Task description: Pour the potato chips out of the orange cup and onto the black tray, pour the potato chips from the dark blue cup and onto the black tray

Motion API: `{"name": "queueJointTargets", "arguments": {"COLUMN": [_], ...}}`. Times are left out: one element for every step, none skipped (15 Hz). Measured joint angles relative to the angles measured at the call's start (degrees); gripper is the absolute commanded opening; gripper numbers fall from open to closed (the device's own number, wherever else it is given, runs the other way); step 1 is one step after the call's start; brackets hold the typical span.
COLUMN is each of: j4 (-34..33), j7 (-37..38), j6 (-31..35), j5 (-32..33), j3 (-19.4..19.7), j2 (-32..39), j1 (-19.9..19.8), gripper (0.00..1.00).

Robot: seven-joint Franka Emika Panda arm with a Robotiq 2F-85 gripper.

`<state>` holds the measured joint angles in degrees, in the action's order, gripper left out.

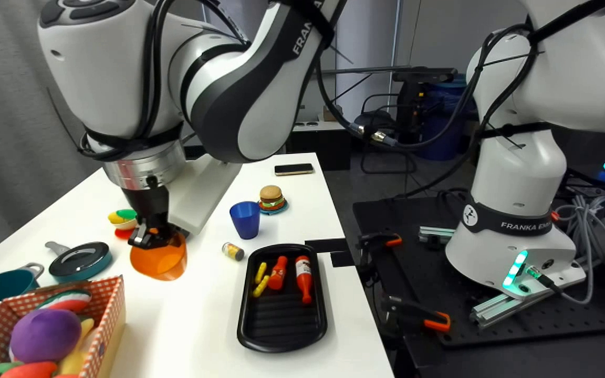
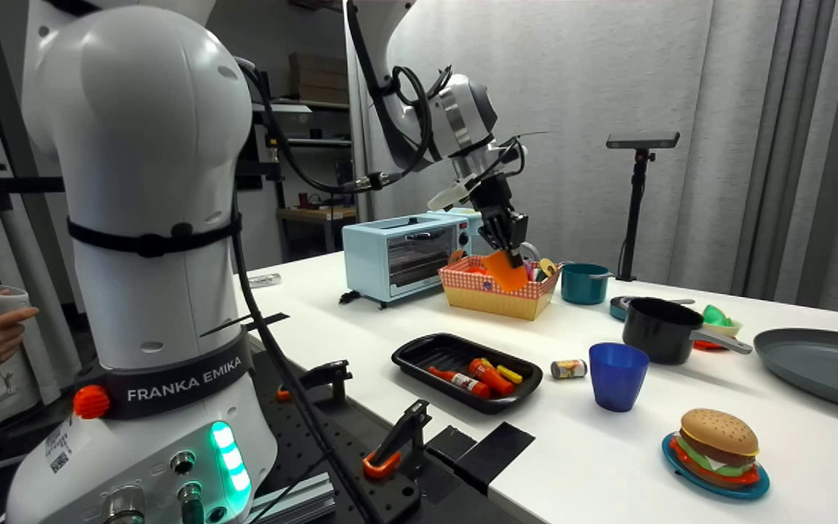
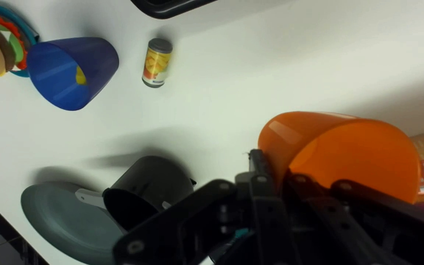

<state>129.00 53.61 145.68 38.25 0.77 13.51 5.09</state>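
My gripper [image 1: 158, 239] is shut on the wall of the orange cup [image 1: 160, 262], one finger inside it and one outside, as the wrist view shows [image 3: 276, 176]. The cup hangs tilted above the table; no chip shows in the visible part of its inside [image 3: 363, 158]. The black tray [image 1: 281, 328] lies to one side, apart from the cup, holding yellow stick-like pieces [image 1: 261, 281] and two red toy bottles [image 1: 278, 273]. The dark blue cup [image 2: 618, 378] stands upright on the table; the wrist view shows a yellow piece [image 3: 81, 76] inside it.
A small can [image 2: 569, 369] lies between tray and blue cup. A toy burger [image 2: 719, 447] is close to the blue cup. A checked basket [image 2: 495, 302] of toy food, a toaster oven [image 2: 404, 255], a black pot [image 2: 659, 331] and a grey pan [image 2: 826, 364] stand around.
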Motion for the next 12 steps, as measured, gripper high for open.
{"name": "queueJointTargets", "arguments": {"j4": [-0.22,-0.39,-0.51,-0.59,-0.65,-0.7,-0.72,-0.74,-0.77,-0.81,-0.87,-0.97], "j7": [0.0,0.0,0.0,0.0,0.0,-0.03,-0.05,-0.09,-0.2,-0.35,-0.42,-0.45], "j6": [0.51,1.02,1.53,2.01,2.48,3.04,3.61,4.19,4.71,5.3,5.79,6.29], "j5": [-0.6,-1.1,-1.53,-1.95,-2.36,-2.77,-3.11,-3.42,-3.83,-4.28,-4.7,-5.12], "j3": [0.26,0.53,0.82,1.14,1.51,1.94,2.44,2.97,3.49,4.02,4.44,4.77], "j2": [0.64,1.31,1.92,2.51,3.07,3.62,4.14,4.58,4.97,5.37,5.73,6.11], "j1": [0.0,0.0,0.0,0.0,0.0,0.0,0.0,0.0,-0.01,-0.01,-0.01,-0.01], "gripper": [0.02,0.02,0.02,0.02,0.02,0.02,0.02,0.02,0.02,0.02,0.02,0.02]}}
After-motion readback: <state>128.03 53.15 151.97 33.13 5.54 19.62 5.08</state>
